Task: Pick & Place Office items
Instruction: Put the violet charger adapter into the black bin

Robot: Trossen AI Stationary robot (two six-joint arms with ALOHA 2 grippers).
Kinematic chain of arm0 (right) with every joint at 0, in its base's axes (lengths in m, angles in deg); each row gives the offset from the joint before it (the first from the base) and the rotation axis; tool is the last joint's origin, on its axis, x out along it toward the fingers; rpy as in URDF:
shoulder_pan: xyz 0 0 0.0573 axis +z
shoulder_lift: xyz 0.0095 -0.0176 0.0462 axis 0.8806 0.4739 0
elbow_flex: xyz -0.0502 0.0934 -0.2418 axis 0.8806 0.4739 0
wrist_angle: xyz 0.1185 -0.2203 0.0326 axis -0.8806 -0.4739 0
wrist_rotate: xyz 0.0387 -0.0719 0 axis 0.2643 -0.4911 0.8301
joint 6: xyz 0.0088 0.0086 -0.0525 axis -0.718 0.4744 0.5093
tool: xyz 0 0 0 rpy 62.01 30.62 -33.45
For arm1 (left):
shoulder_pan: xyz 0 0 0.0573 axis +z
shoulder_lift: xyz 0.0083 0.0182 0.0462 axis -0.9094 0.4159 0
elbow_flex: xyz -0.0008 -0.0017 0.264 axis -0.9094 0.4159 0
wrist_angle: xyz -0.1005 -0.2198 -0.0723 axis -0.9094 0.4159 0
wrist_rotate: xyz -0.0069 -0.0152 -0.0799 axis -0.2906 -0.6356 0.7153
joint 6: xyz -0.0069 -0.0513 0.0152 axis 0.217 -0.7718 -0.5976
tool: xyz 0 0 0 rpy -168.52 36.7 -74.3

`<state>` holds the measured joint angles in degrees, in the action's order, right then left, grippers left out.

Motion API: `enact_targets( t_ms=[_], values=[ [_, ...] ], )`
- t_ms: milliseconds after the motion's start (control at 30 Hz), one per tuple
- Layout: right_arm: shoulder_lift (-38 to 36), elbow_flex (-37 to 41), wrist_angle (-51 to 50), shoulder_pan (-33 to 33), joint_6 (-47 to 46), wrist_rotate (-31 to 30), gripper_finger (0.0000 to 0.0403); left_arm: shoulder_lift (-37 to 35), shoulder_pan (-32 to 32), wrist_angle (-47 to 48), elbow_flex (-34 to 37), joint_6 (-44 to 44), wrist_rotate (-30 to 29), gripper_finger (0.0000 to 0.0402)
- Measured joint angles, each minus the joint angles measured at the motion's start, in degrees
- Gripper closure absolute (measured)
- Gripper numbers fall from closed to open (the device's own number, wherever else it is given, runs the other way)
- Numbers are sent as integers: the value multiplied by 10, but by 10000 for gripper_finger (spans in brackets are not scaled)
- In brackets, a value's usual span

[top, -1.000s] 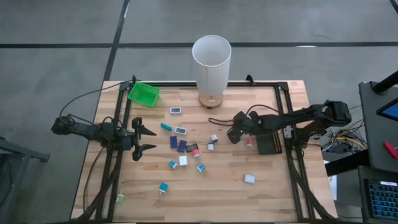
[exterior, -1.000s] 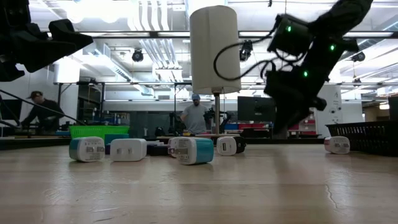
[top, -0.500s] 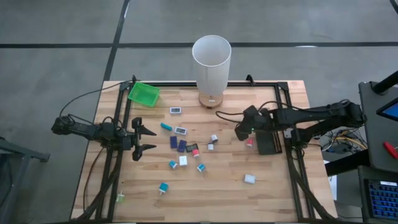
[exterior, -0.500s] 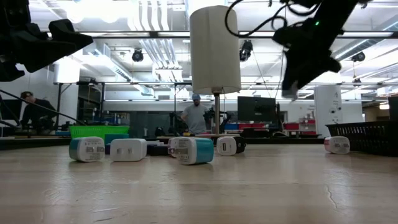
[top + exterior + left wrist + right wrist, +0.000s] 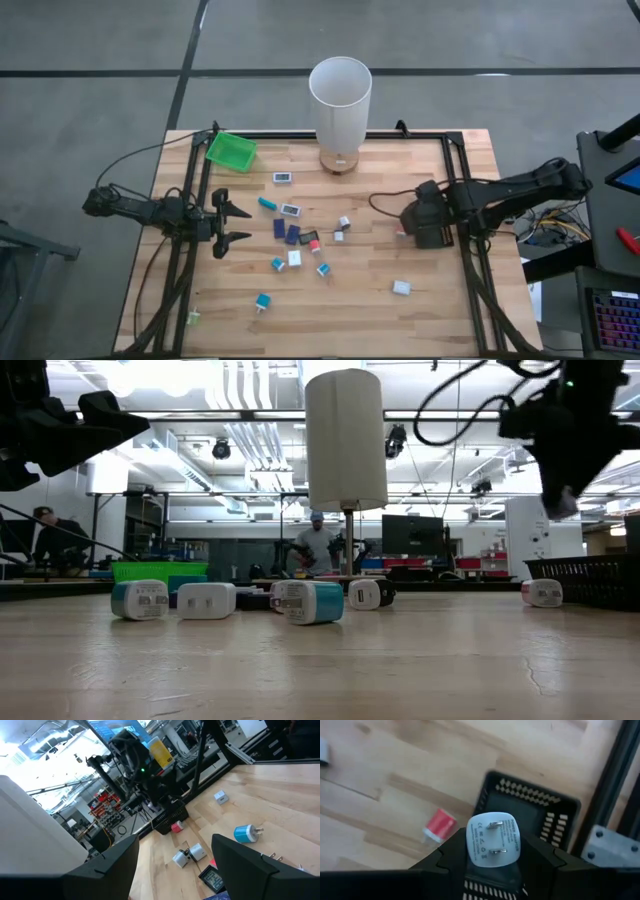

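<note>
Change: against the frames of a second ago, the right gripper (image 5: pixel 418 222) has travelled from centre frame in the high view to the right-centre, over the black perforated plastic tray (image 5: pixel 530 807) at the table's right rail.
Right fingers: closed tight on a white two-pronged plug adapter (image 5: pixel 492 839), prongs facing the wrist camera.
Meaning: the adapter appears picked and carried; release into the tray is probably the step in hand.
Left gripper (image 5: pixel 228 223): unchanged, at left-centre of the high view beside the left rail; fingers held partly apart, nothing between them.
Remaining items: the dark blue, teal and white small pieces (image 5: pixel 292 234) lie scattered at centre frame on the light wooden slatted table (image 5: pixel 360 310); one grey-white block (image 5: pixel 401 287) lies apart at lower right; a small red-capped piece (image 5: pixel 439 825) lies just beside the tray.
Edges: the tray touches the black right frame rail (image 5: pixel 462 200); little room on that side.
Open room: bare wood lies between the tray and the central cluster; the tall white cylinder (image 5: pixel 340 100) at upper centre stands well apart.
</note>
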<state>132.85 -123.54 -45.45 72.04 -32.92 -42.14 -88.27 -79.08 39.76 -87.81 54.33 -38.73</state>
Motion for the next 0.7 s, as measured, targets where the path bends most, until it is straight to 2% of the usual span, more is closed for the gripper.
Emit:
enact_targets(
  t_ms=[133, 333, 700],
  values=[
    [-19, 54, 17, 11, -40, 7, 264, 0, 0, 0, 0, 0, 0, 145],
    [-71, 136, 90, 12, -44, 15, 264, 0, 0, 0, 0, 0, 0, 145],
    [-70, 146, 106, 10, -54, 7, 258, 0, 0, 0, 0, 0, 0, 145]
  ],
)
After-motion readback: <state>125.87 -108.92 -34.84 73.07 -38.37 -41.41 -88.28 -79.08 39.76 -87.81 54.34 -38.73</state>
